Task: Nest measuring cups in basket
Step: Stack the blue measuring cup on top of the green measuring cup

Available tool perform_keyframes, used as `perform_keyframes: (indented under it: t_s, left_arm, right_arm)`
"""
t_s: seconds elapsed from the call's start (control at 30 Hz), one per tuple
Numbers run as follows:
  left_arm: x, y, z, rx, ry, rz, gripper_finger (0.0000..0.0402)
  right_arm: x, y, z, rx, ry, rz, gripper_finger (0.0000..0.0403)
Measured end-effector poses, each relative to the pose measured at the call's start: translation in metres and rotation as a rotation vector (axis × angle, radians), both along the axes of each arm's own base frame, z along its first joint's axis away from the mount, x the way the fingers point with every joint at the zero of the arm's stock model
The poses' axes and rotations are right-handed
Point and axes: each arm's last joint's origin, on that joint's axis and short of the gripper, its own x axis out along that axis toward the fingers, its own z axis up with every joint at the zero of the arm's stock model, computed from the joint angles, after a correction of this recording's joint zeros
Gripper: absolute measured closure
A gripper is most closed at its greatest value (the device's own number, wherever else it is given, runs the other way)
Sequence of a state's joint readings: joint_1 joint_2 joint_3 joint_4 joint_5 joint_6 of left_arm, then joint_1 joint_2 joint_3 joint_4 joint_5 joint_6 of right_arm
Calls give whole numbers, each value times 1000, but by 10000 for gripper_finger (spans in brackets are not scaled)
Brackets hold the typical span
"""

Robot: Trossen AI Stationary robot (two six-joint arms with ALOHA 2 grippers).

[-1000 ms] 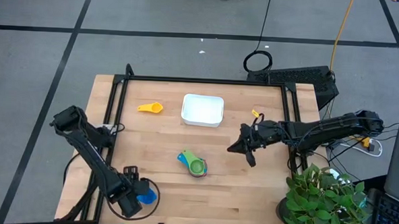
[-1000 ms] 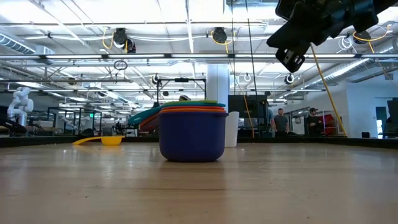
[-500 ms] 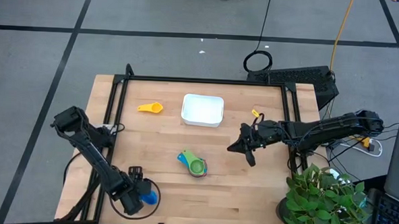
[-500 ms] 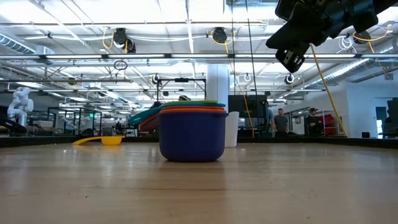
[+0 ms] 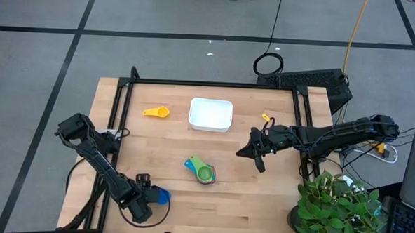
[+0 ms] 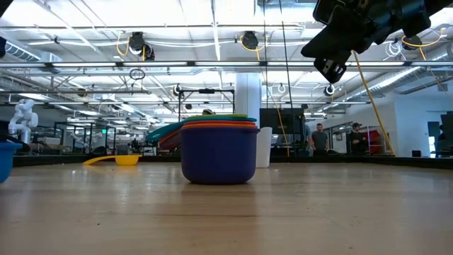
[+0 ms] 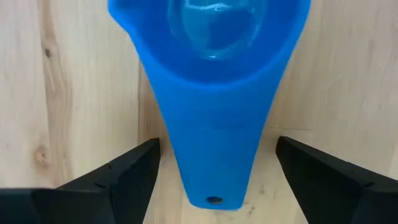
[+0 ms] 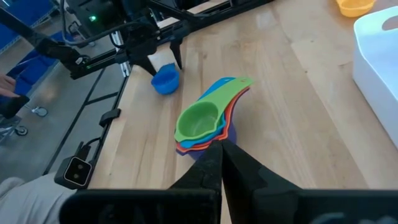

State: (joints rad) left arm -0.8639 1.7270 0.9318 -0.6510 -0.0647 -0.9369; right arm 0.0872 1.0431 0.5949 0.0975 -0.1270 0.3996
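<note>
Basket [image 5: 210, 114] holds nothing; nested cups [image 5: 201, 170] on table; left gripper [image 5: 150, 195] released astride blue cup [image 7: 211, 74]; right gripper [image 5: 251, 153] clenched.

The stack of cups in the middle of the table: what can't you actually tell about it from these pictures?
- How many cups: the stack shows only rims; in the low view the navy cup hides the inner ones.
- The handles: low view, mostly behind the stack.
- Its near side: right wrist view, hidden by the right gripper.

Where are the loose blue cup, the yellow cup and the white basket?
blue cup [image 7: 211, 93], left wrist view, on its handle where it widens into the bowl.
yellow cup [image 5: 161, 112], high view, on its bowl.
basket [image 5: 210, 113], high view, on its bare floor.
</note>
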Motion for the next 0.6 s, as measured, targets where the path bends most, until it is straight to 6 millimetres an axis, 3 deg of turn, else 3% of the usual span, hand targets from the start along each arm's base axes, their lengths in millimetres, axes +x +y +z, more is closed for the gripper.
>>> perform_keyframes:
  t_s: [0.3,0.4,0.57,0.6]
  left_arm:
    - [4,5,-1,-1,21,73,91]
    - [6,9,-2,-2,42,98,135]
    - [12,15,-1,-24,80,118,250]
    - [13,16,0,-29,88,109,255]
  right_arm:
    - [0,0,0,0,-1,0,403]
    - [0,0,0,0,-2,0,403]
    - [0,0,0,0,-2,0,403]
    - [0,0,0,0,-2,0,403]
